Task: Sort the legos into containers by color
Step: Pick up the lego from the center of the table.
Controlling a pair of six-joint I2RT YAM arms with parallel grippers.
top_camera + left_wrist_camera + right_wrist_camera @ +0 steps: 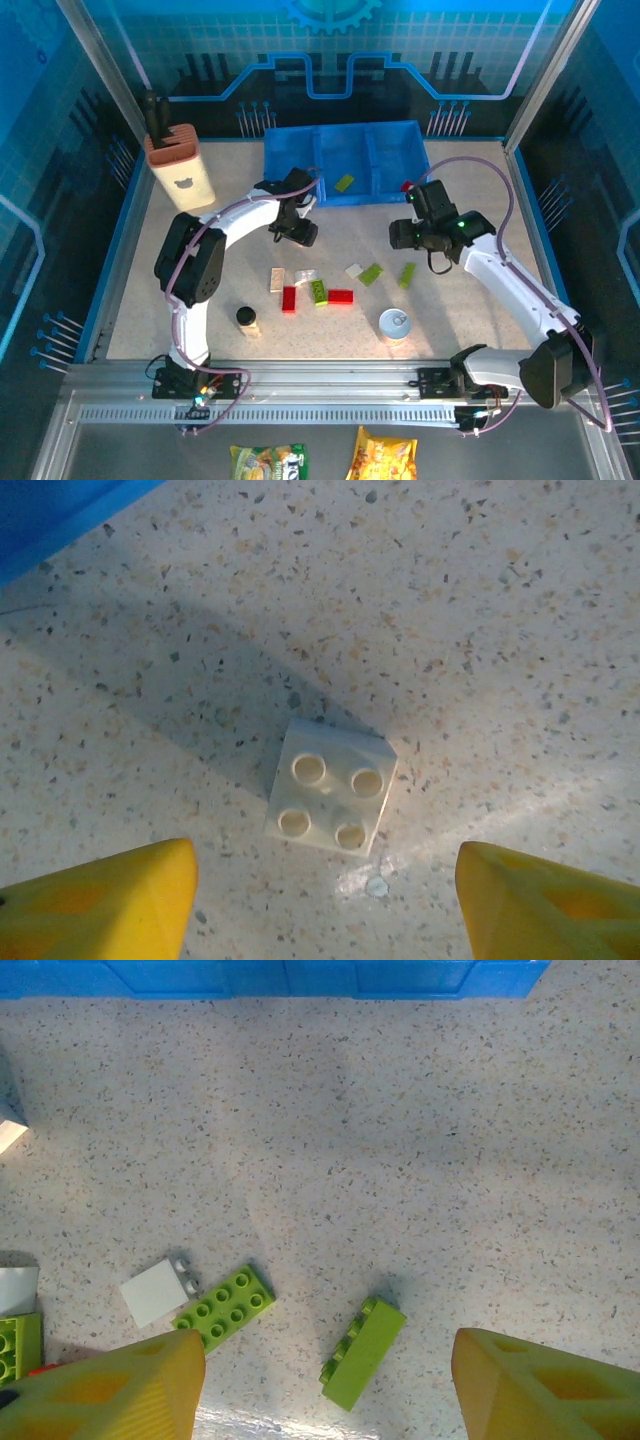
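Step in hand, as I read it: the pick of a white lego w/ the left arm. The left gripper [322,885] hung over the table [520,630] just near of the blue bin [340,150], at its left end. Its fingers [110,905] were spread, one on each side of a white 2x2 brick [332,798] lying studs up. There was no contact: bare table showed btwn each pad and the brick, so nothing was pinched. The brick sat a bit skewed to the finger line and slightly far of the tips.

The right gripper [325,1385] hovered near of the bin's right end, jaws also apart and holding nothing. Below it a green brick on its side [362,1352] lay roughly btwn the tips. To the left were a flat green plate [225,1305] and a white tile [155,1292] just beside it.

Progress looked early. A lone green piece [345,183] lay in the middle compartment. A red piece [407,186] sat at the near edge of the right one, but I couldn't tell if it was inside. Most of the loose legos [319,291] lay mid-table, near of both grippers.

Next move prob calls for:
- dropping the left gripper & easing it far so the pads bracket the brick's side walls
- turning the wrist a little to square up w/ the skew
- squeezing, lifting and carrying the brick to the left compartment, which I'd guess is for white

The brick is small and smooth, so an off-centre pinch could flick it out.
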